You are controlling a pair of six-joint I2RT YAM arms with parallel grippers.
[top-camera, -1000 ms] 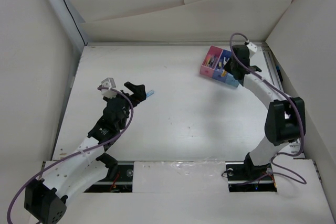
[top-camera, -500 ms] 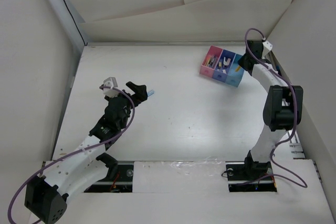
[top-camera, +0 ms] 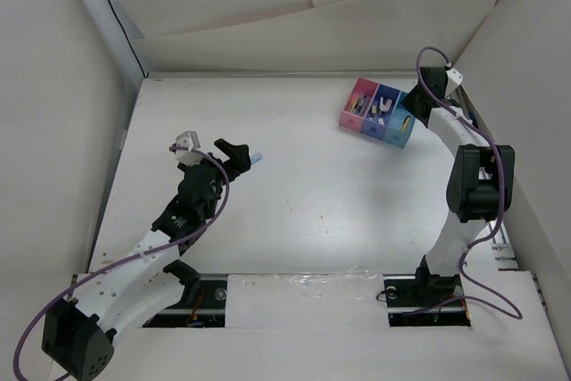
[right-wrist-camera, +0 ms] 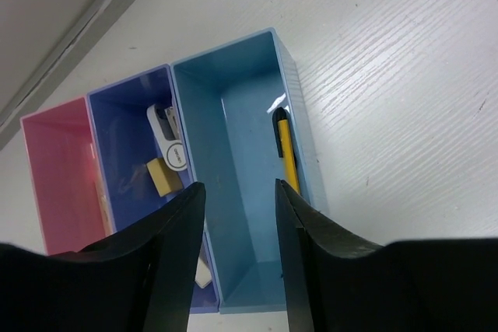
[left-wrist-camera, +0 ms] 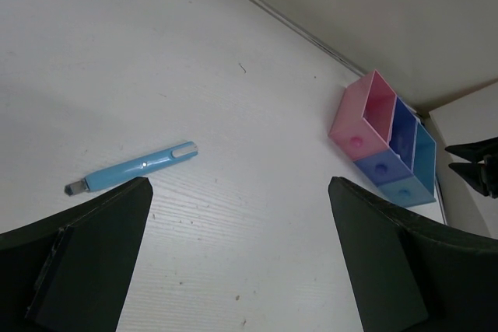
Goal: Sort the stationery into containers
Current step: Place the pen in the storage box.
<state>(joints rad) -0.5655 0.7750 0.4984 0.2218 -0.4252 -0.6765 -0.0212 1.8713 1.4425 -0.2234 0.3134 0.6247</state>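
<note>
The table (top-camera: 312, 211) carries a three-compartment tray (top-camera: 393, 137) at its far right. The left end effector (top-camera: 237, 156), fingers wide apart, hovers just beside a light blue pen (left-wrist-camera: 132, 169) lying on the table. The right end effector (right-wrist-camera: 239, 188), fingers apart and empty, hangs over the tray's cyan compartment, where a yellow pen (right-wrist-camera: 285, 153) lies against the wall.

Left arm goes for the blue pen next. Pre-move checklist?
1. Left pincer open: ok.
2. Blue pen lying free on the table: ok.
3. Blue pen centred in the left pincer's gap: not ok, it lies off to one side.
4. Yellow pen inside the cyan compartment of the tray: ok.
5. Right pincer empty: ok.
6. Right pincer clear of the tray rim: cannot tell.
</note>
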